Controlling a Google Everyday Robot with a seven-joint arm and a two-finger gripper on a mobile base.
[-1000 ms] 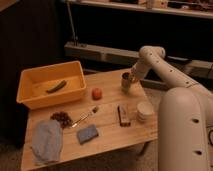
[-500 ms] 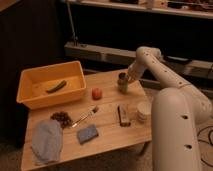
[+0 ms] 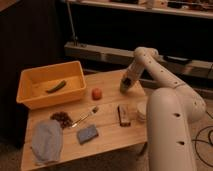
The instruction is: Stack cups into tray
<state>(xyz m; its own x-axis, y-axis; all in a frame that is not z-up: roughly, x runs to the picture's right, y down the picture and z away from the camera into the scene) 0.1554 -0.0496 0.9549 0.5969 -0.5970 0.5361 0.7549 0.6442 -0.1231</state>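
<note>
A robot's gripper (image 3: 125,86) hung low over the wooden table (image 3: 111,136) at about two o'clock on the tabletop, close to the far right edge, at the end of a white arm (image 3: 156,71) that arched in from the right. The gripper was open, but whether it had hold of anything could not be told. A blur of pale and dark sat right at its tip and could not be made out. The yellow tray (image 3: 51,99) stood at ten o'clock, on the far left corner of the table, with one long green vegetable (image 3: 56,87) lying slantwise on its floor and no cup inside it. A whitish cup (image 3: 141,111) sat at three o'clock near the right edge, partly hidden behind the robot's white body (image 3: 171,131). It was well apart from the tray. Just beside that cup, toward the middle, lay a dark oblong block (image 3: 123,115). A red fruit (image 3: 96,93) rested near the centre at twelve o'clock, between tray and gripper. A slim brush-like utensil (image 3: 85,118) lay diagonally at the centre, next to a dark heap of small bits (image 3: 62,119) at nine o'clock. A blue sponge (image 3: 87,134) lay at six o'clock. A grey-blue cloth (image 3: 47,142) was crumpled at eight o'clock by the near left corner.
</note>
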